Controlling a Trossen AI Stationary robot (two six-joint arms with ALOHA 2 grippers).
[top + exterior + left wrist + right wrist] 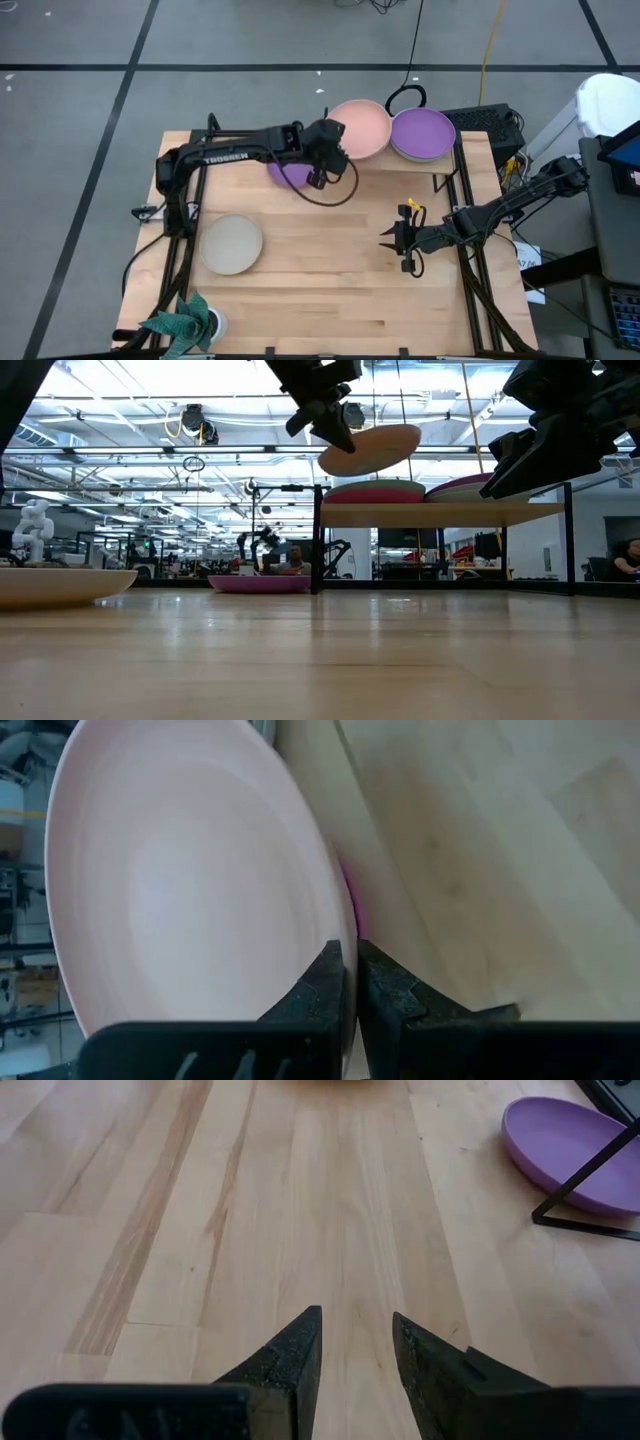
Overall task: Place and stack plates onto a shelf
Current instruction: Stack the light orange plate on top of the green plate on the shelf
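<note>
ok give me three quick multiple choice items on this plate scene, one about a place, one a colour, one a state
1. Where is the beige plate?
A. on the shelf
B. on the tabletop, near the left arm's base
C. in the right gripper

2. What colour is the plate held by the left gripper?
A. peach
B. mint green
C. magenta

3. How are the right gripper's fingers?
A. shut on a plate
B. open, holding nothing
C. shut, holding nothing

Answers:
1 B: it lies alone on the wood, apart from the shelf.
2 A: the peach plate is pinched at its rim above the shelf.
3 B: a gap shows bare tabletop between them.
</note>
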